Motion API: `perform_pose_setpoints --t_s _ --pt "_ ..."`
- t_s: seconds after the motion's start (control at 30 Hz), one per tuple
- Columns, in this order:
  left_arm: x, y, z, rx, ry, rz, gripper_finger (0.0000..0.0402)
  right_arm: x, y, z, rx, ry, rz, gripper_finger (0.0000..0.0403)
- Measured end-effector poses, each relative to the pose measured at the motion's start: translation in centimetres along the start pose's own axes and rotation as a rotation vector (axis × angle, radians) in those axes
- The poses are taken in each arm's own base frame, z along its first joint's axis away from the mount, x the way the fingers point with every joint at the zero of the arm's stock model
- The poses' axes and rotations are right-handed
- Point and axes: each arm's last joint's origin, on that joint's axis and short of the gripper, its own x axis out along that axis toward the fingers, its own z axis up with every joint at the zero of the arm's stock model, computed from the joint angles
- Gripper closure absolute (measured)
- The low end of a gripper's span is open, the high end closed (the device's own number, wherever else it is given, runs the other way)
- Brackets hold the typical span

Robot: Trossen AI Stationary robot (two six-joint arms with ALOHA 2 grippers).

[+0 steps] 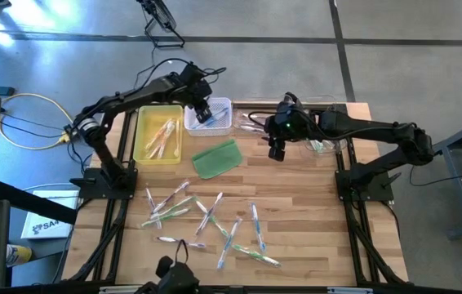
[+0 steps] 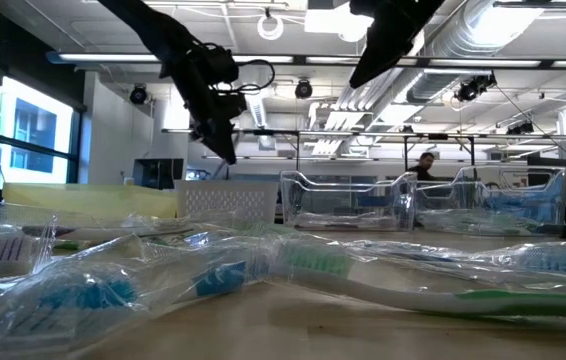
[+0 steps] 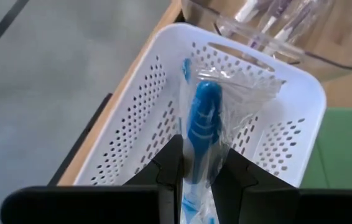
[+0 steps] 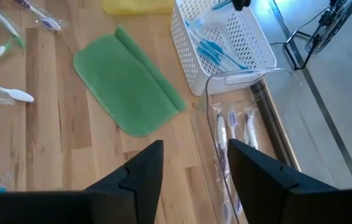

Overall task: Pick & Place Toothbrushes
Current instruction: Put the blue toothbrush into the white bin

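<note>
My left gripper (image 3: 202, 171) hovers over the white perforated basket (image 1: 208, 117) at the table's far edge and is shut on a blue toothbrush in a clear wrapper (image 3: 204, 115). The basket (image 4: 226, 37) holds other blue toothbrushes (image 4: 212, 48). My right gripper (image 4: 191, 168) is open and empty, above the wood just right of the green pad (image 4: 126, 84), near a clear tray with purple toothbrushes (image 4: 232, 134). Several wrapped toothbrushes (image 1: 215, 224) lie scattered flat on the table's near half. In the low view the left gripper (image 2: 213, 115) hangs above the basket (image 2: 228, 200). My left gripper pinches the wrapped blue toothbrush between its two fingers (image 3: 171, 167), on the handle (image 3: 201, 146) below the blue head. The fingers lie across the brush. It is lifted clear above the basket's inside, and its wrapper end sticks out ahead of the fingers.
A yellow tray (image 1: 157, 135) with toothbrushes sits left of the white basket. A second clear tray (image 1: 322, 143) lies under the right arm at the far right. The green pad (image 1: 216, 157) lies flat at mid-table. Bare wood shows on the table's right side.
</note>
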Motion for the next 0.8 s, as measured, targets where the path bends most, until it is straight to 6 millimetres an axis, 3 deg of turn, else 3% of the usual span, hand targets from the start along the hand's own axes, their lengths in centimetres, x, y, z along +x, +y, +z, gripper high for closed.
perform_pose_setpoints --t_s 0.17,0.37,0.63,0.8 --pt "1.2 0.0 -0.1 0.025 0.001 -0.042 0.0350 0.0 -0.1 0.0 0.003 0.001 -0.003 0.0232" --pt "2.1 0.1 0.3 0.035 -0.046 -0.040 0.0302 0.0 -0.1 0.0 0.003 0.001 -0.003 0.0232" --pt "2.2 0.2 0.5 0.053 -0.064 -0.034 0.0241 0.0 -0.1 0.0 0.002 0.000 -0.003 0.0232" --pt "2.1 0.2 0.5 0.056 -0.068 -0.033 0.0228 0.0 -0.1 0.0 0.002 0.000 -0.003 0.0232"
